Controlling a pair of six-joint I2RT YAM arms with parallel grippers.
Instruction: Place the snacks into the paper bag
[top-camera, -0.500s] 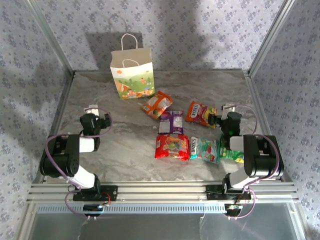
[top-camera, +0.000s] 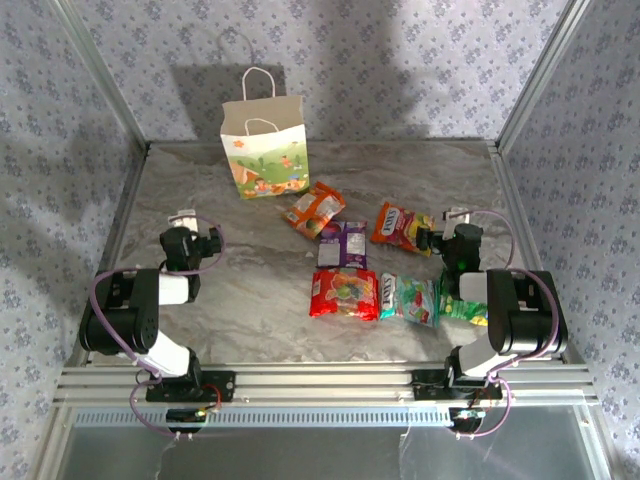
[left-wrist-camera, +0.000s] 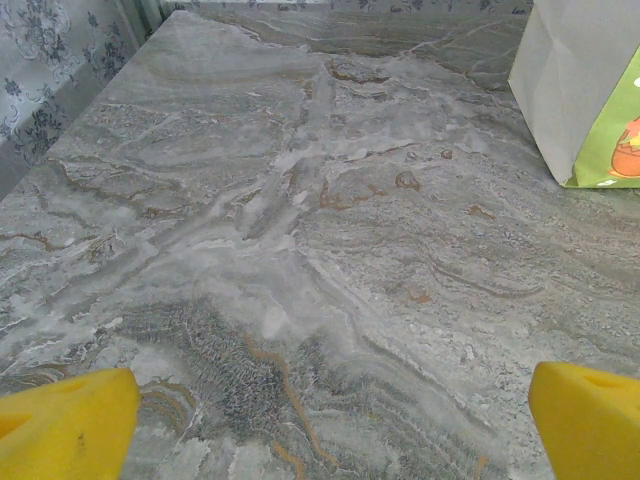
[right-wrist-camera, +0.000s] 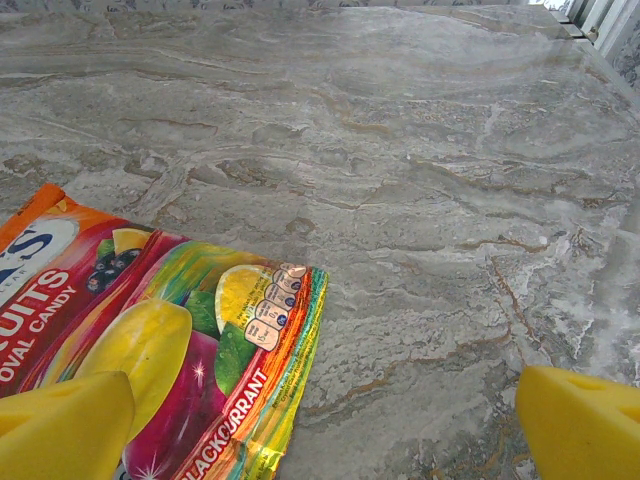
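**So, first pick not made yet: right tool lined up on the orange-yellow packet**

All six snacks are lying flat on the counter (top-camera: 240, 290), none in the paper bag (top-camera: 265, 150) as far as I can see. The bag stands upright at the far side, left of centre, mouth open. The orange packet (top-camera: 314, 210) is nearest to it, then come the purple one (top-camera: 342, 243), the red one (top-camera: 344, 293) and the teal-green one (top-camera: 410, 298). The bright green one (top-camera: 462, 308) is partly tucked under the right arm.

The right tool (right-wrist-camera: 322, 425) is spread wide and pinching nothing, with the orange-yellow packet (right-wrist-camera: 170, 340) just ahead of its left finger. The left tool (left-wrist-camera: 325, 420) is spread too, over bare counter, with the bag's corner off to its front right.

My read is that the approach for the first grab hasn't started yet. The next move needs the right tool to shift left so the packet's edge sits between the fingers, then drop low. It's flat glossy foil, so it'll probably slip.
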